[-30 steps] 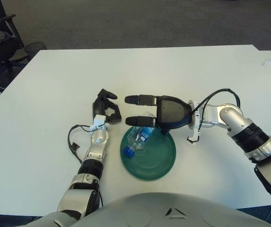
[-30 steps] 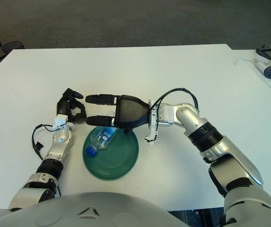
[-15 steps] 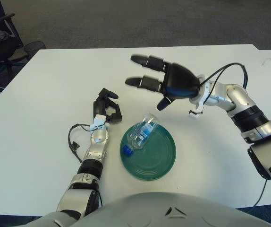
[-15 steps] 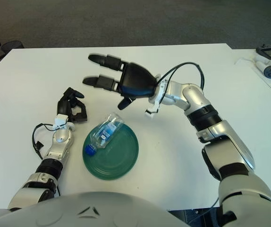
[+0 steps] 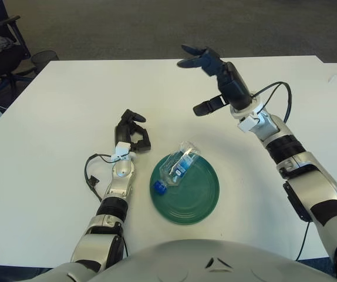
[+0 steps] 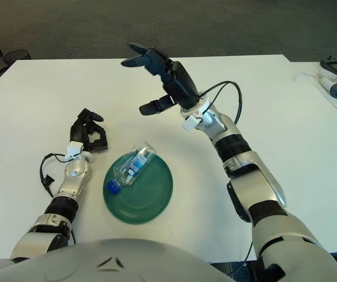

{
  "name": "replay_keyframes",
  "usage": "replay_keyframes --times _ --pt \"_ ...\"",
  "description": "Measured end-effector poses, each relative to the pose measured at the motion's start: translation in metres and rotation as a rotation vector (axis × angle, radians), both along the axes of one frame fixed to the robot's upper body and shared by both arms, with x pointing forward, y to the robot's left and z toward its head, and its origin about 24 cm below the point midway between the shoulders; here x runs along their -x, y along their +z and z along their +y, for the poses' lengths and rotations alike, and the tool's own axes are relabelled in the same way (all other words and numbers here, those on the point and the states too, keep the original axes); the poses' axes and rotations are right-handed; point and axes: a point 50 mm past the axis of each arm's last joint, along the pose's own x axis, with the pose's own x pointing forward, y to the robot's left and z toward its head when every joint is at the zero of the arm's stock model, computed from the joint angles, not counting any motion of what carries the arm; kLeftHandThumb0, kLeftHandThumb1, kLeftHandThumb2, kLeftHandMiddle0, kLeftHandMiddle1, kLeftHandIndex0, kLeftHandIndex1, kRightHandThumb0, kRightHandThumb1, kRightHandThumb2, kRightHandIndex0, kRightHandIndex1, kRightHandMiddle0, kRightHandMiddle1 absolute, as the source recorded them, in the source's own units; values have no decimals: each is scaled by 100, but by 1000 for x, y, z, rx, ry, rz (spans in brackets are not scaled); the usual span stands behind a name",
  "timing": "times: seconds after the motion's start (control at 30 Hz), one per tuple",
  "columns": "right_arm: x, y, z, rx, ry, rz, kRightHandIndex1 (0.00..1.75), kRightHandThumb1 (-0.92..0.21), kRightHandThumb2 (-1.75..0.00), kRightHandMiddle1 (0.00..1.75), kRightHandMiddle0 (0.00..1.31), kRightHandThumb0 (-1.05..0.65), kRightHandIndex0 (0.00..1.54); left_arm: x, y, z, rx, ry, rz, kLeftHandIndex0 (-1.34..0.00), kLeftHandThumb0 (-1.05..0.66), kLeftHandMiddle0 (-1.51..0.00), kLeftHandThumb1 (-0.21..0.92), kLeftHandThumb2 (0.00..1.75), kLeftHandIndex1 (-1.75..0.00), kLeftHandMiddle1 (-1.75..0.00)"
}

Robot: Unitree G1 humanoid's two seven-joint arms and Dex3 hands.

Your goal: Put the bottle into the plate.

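- Table [image 5: 63,106]: white top, carries all items listed.
- Plate [image 5: 195,200]: green, round, near front edge at centre.
- Left hand [image 5: 132,133]: rests on tabletop, just left of plate.
- Cable [image 5: 90,176]: black, looped beside left forearm.

Light: bright, even, cast from overhead.
Shadows: soft, faint ones thrown on the table [image 5: 57,117].
Glare: none seen.
Focus: sharp throughout.

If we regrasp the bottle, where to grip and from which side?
Probably the mid-body of the bottle, coming from above with fingers across its width. It lies on its side, cap toward the robot's left, base overhanging the rim of the plate. The right hand, open and raised, is farther.
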Motion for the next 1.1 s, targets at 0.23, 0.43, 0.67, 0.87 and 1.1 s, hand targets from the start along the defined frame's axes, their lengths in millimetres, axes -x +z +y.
replay_keyframes --times 0.23,0.43,0.67,0.87,1.1 --pt "-8 -1 -12 -189 -7 170 161 -63 -83 152 37 -1 43 0 0 0 -1 0 2 -64 0 -89 -2 167 -175 -166" --pt "-15 -25 -30 -451 -37 412 166 -63 -85 155 32 0 44 1 -1 0 -1 10 6 -66 0 -91 -5 170 -175 -165" --pt "-14 -78 -41 -633 -134 720 170 -60 -91 157 30 0 46 5 -2 2 -5 39 13 -67 0 -92 -5 170 -175 -165" --pt "-13 -89 -42 -658 -164 785 172 -58 -95 158 29 0 46 6 -2 2 -21 40 23 -68 0 -93 -7 172 -175 -164" --pt "-14 -81 -39 -654 -146 757 172 -58 -95 158 29 0 46 9 -2 2 -25 42 25 -69 0 -94 -8 173 -175 -164"
